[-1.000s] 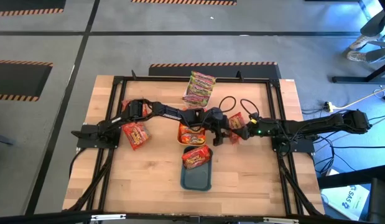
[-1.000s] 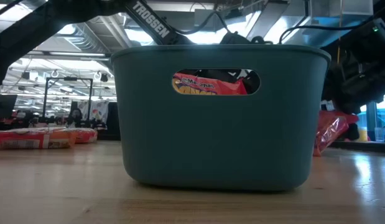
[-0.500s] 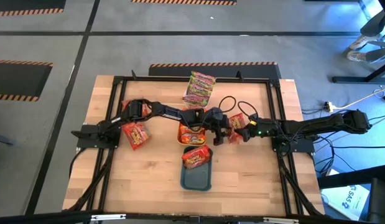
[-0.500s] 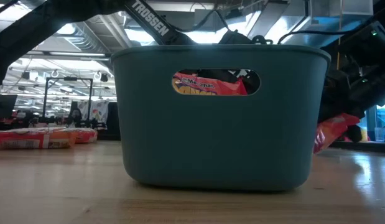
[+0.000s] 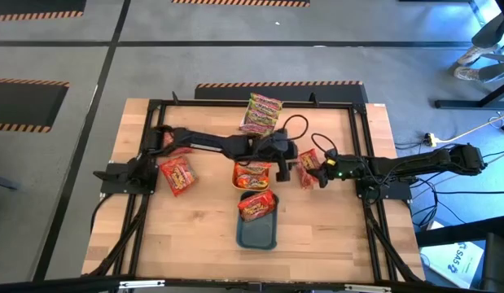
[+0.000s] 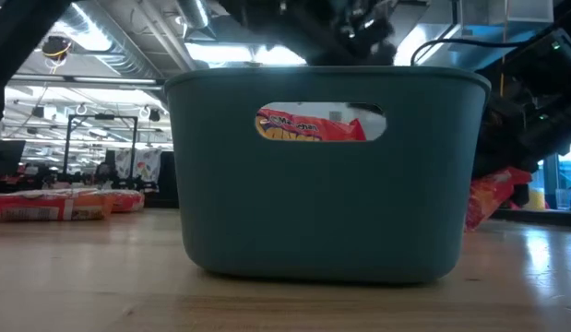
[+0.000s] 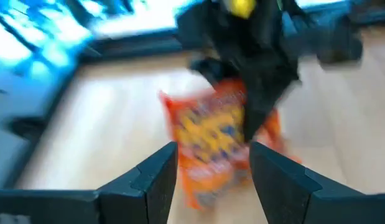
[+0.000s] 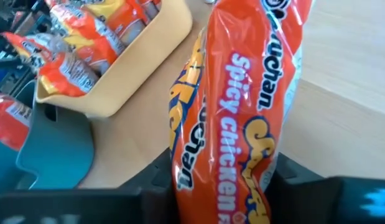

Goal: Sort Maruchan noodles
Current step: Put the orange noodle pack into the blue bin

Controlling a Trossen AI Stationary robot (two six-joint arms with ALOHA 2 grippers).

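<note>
The orange Spicy Chicken packet stands on edge between the right gripper's fingers, just right of the orange tray at the middle of the table; the right wrist view shows the wrapper pinched on both sides, so the right gripper is now closed on it, where a second ago its fingers stood wide around the same packet. The grasp therefore appears newly made, and the packet's lower edge looks close to the wood, so a lift is judged not yet begun. The left gripper has drawn back from the space beside the tray towards the far side and now hangs near the packet with its fingers parted and nothing between them; its wrist view looks straight at the packet and the right arm's wrist above it. Outward from there: the orange tray already holds orange packets, the teal tray just in front of it holds a red packet, a second red packet lies loose at the left, and the green-pink packets lie at the far edge. Judgement: the held packet matches the orange tray, the transfer is short, and at least the loose red packet remains to sort
</note>
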